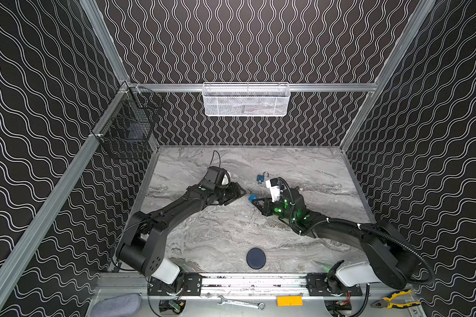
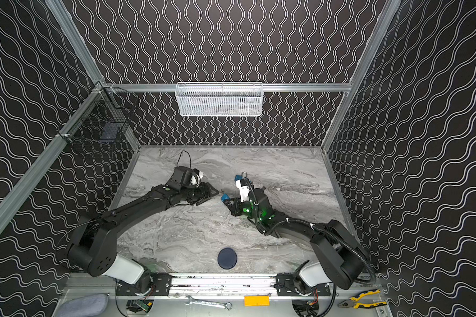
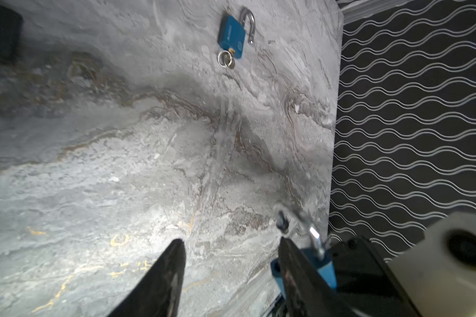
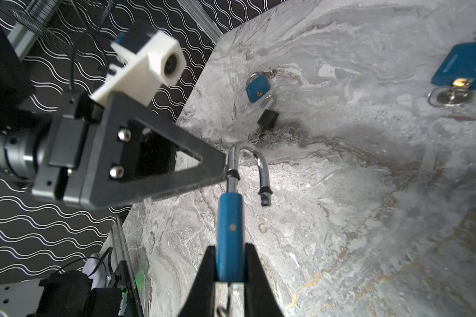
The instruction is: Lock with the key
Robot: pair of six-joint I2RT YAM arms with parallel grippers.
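My right gripper (image 4: 229,250) is shut on a blue padlock (image 4: 229,233), body upright and its silver shackle (image 4: 248,153) swung open. A wire ring shows below the body between the fingers; whether a key hangs there I cannot tell. In both top views this padlock (image 1: 252,197) sits mid-table at the right gripper (image 1: 255,201). My left gripper (image 1: 238,196) is open and empty, and one finger (image 4: 182,167) tip is close to the shackle's side. In the left wrist view the held padlock (image 3: 323,270) lies just outside the left gripper (image 3: 230,241).
A second blue padlock (image 3: 231,35) lies on the marble with a key and ring (image 3: 226,59) in its base. A small blue padlock (image 4: 257,88) and a black one (image 4: 268,119) lie nearby. A dark disc (image 1: 256,258) sits near the front edge.
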